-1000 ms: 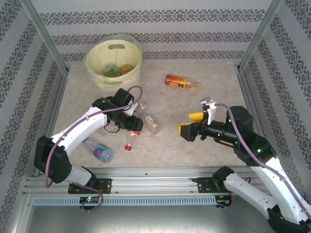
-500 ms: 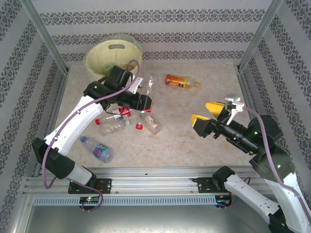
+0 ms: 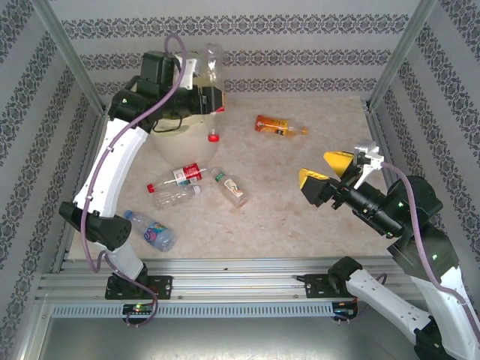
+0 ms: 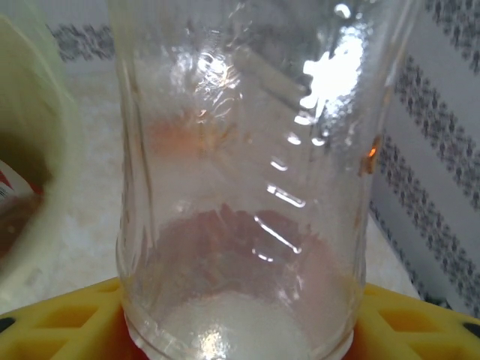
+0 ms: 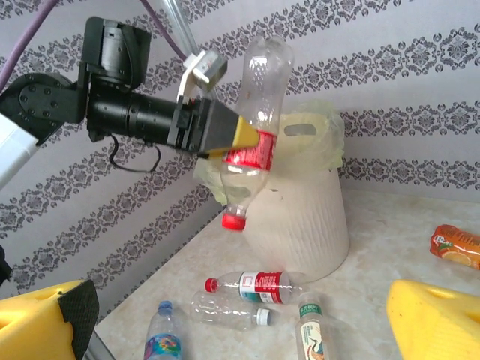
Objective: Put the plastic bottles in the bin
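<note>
1. A pale beige, marbled tabletop (image 3: 300,225) runs back to the walls.
2. Wallpaper (image 3: 300,45) covers three sides, white with grey ornamental bands.
3. Two metal posts, the left post (image 3: 69,52) and the right post (image 3: 401,52), slant outward from the far corners.
4. Aluminium rails (image 3: 240,281) line the near edge, with a slotted strip (image 3: 225,309) just below them.
5. A dull grey sheet (image 3: 225,341) lies nearest of all.

Left arm (image 3: 112,176) and right arm (image 3: 431,266) are both wearing white link shells with black joint housings. A purple cable (image 3: 173,37) is looping off the left wrist; another is trailing along the right arm. Left gripper (image 3: 219,99) and right gripper (image 3: 324,171) are showing yellow fingers on black bodies. A white bracket (image 3: 367,152) is topping the right wrist, and a green LED (image 3: 395,202) is glowing behind it.
</note>
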### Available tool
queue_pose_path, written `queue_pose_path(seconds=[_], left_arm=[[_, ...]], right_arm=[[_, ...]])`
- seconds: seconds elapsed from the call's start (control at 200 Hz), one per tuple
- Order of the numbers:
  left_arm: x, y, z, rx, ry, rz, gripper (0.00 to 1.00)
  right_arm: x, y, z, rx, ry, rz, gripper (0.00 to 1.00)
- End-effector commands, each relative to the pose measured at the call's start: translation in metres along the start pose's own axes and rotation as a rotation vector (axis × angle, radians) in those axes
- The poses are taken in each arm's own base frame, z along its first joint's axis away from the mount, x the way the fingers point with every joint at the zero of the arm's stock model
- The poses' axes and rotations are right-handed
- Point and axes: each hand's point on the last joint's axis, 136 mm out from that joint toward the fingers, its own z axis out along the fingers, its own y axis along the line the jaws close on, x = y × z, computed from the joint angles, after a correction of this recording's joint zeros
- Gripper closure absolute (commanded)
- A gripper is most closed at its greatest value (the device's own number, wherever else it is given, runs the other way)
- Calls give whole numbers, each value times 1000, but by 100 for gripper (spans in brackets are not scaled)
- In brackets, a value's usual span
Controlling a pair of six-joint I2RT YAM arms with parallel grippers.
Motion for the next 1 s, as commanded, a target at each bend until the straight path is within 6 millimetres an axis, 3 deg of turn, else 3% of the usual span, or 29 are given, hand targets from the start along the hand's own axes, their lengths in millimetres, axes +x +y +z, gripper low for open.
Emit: queue_pose_path(seconds=[0.0,0.21,0.405,0.59,0.994], left_arm=[[-44,16,-13,-26,-141,-44,38],[-86,69,-27,-156,-270,-64,38],[-102,110,-19,-229,-312,-61,38],[-93,129,9,-244,-255,-36,37],[-45,162,59,-246,-104,-51,31]], right_arm=[[-13,2,-7,12,-41,-33,2],[-16,1,-10,26,-47,-45,2],[-17,0,-13,37,-48,-49,2],[-17,-1,-17,51,-39,-57,2],[-9,-5,-11,61,-13,-47,2]])
